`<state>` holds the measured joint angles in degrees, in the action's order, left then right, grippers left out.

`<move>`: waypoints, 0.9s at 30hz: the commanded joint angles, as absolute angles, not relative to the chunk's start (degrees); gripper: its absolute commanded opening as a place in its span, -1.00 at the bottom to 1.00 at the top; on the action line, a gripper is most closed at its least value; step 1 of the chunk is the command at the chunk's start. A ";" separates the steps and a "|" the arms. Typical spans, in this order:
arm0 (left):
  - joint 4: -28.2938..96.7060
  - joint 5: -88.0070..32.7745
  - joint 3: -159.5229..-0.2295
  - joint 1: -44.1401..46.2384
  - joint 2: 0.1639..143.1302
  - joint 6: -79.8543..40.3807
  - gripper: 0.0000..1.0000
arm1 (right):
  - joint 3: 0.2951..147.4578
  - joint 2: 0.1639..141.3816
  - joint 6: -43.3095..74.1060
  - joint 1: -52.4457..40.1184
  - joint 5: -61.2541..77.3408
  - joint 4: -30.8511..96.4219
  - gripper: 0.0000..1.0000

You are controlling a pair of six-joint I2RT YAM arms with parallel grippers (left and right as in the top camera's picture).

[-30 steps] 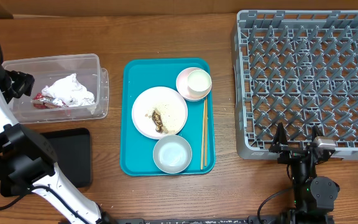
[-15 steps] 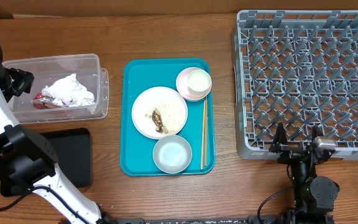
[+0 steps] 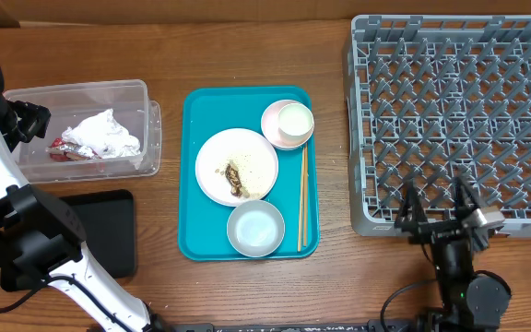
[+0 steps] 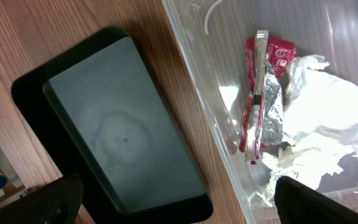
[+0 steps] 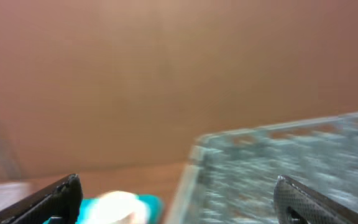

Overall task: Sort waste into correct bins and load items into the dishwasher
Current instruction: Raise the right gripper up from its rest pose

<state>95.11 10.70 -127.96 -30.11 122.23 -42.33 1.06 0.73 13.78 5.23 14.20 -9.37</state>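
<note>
Overhead, the left fingers [image 3: 24,122] hang spread wide and empty over the left end of the clear tub [image 3: 147,92]. The crumpled napkins [image 3: 104,134] lie inside the tub, to the right of the fingers and apart from them. The left wrist view shows the red wrapper [image 4: 269,56] pressed against the napkins by the tub's wall, with nothing between the two fingertips. The flat black tray [image 3: 109,231] sits just in front of the tub on the worktop [image 3: 339,277], partly hidden by the white arm. Further right is the teal serving tray [image 3: 192,184]. It carries the round plate [image 3: 252,152] with brown food scraps [image 3: 235,177], and behind that the pink bowl [image 3: 271,129] with the white cup [image 3: 295,120] sitting in it. The light grey bowl [image 3: 255,228] is at the tray's front, and the chopsticks [image 3: 302,198] lie along its right edge. All of these are well apart from both sets of fingers. The grey dish rack [image 3: 459,111] fills the right side. The right fingers [image 3: 438,205] are released and wide open, with nothing in them, at the rack's front wall. The right wrist view is blurred, showing mostly brown wood, with the rack's corner and a bit of the teal tray low between the fingertips.
</note>
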 commanded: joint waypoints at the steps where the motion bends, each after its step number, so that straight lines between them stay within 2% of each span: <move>1: 95.04 10.48 -128.03 -29.98 119.98 -43.77 1.00 | 0.45 0.16 27.44 5.50 30.41 -12.93 1.00; 7: 95.02 10.48 -128.03 -29.98 119.98 -43.77 1.00 | 0.45 0.16 47.53 5.50 30.79 -26.17 1.00; 12: 95.02 10.48 -128.03 -29.98 119.98 -43.77 1.00 | 0.47 0.16 58.33 5.50 23.44 -33.93 1.00; 17: 95.04 10.48 -128.03 -29.98 119.98 -43.77 1.00 | 3.40 0.47 58.52 5.50 19.11 -34.83 0.99; 22: 95.02 10.48 -128.03 -29.98 119.98 -43.77 1.00 | 11.25 5.76 57.78 5.50 19.14 -29.17 1.00; 27: 95.04 10.48 -128.03 -29.98 119.98 -43.75 1.00 | 19.99 16.32 49.19 5.50 22.31 -27.94 1.00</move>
<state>95.07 10.48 -127.96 -30.11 122.23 -42.54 13.54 9.96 55.11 5.23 20.69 -28.45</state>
